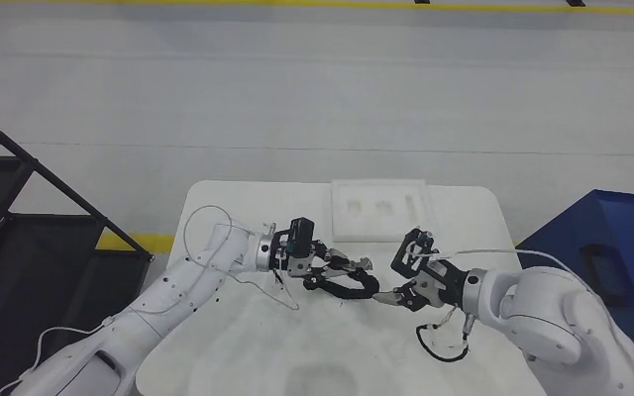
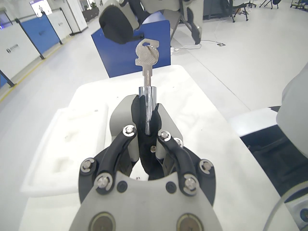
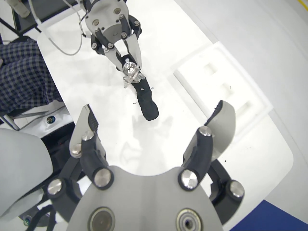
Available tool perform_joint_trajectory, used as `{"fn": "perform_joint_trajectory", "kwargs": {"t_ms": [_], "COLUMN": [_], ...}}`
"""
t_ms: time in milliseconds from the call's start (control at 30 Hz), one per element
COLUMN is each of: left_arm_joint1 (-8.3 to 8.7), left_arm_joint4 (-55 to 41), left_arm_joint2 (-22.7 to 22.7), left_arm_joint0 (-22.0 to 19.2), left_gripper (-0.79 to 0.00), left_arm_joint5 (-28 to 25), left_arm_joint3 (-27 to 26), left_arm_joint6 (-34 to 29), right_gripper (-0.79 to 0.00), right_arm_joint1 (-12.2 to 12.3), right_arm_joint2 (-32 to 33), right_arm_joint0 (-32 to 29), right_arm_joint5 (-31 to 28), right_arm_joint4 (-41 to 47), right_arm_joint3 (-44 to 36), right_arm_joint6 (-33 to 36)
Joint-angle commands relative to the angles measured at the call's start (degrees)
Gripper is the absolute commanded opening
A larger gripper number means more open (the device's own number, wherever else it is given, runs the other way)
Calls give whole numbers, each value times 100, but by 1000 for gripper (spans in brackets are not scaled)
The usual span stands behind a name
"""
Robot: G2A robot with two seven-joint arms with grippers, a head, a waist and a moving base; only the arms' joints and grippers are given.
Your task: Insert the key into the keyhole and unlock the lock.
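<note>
Two claws face each other over a white table (image 1: 258,346). The left claw (image 2: 145,104) is clenched on the lock (image 2: 150,97), its fingers (image 2: 118,114) pinching the chrome barrel so that the keyhole (image 2: 147,88) points away from its wrist. The key (image 2: 146,54) stands in that keyhole, with the blade sunk into the barrel and the flat head sticking straight out beyond the left claw's fingertips. The lock's black cable (image 3: 144,99) runs on past those tips toward the right claw (image 3: 154,114).

The right claw is released, its fingers (image 3: 223,114) spread wide and gripping nothing. The key's head sits just ahead of its open gap, well clear of both black pads. In the top view the left claw (image 1: 342,269) and right claw (image 1: 401,289) are nearly tip to tip, and a white foam tray (image 1: 381,208) lies on the table beyond them both.
</note>
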Motion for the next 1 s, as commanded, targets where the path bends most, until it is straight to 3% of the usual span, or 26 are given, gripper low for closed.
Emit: {"fn": "perform_joint_trajectory", "kwargs": {"t_ms": [0,167,400,567,700,867,967], "left_arm_joint1": [71,296,492,532,532,518,497], "left_arm_joint4": [-608,-2060,-3563,-4122,-4425,-4598,-4651], "left_arm_joint2": [266,941,1354,1524,1630,1731,1764], "left_arm_joint0": [-198,-793,-1353,-1528,-1636,-1746,-1763], "left_gripper": [-785,-785,-785,-785,-785,-785,-785], "left_arm_joint5": [11,11,11,11,11,11,11], "left_arm_joint3": [-42,-280,-621,-656,-679,-644,-620], "left_arm_joint6": [-551,-1887,-3145,-3669,-3927,-4201,-4263], "right_gripper": [0,0,0,0,0,0,0], "right_arm_joint1": [18,48,48,51,65,45,27], "right_arm_joint2": [10,-93,-93,-116,-214,-446,-605], "right_arm_joint0": [-35,-81,-81,-76,201,460,554], "right_arm_joint5": [-149,-510,-510,-594,-1264,-2284,-2463], "right_arm_joint4": [-28,466,466,355,-246,-980,-1347], "right_arm_joint3": [-22,129,129,139,92,154,255], "right_arm_joint6": [95,327,327,230,89,-792,-1086]}}
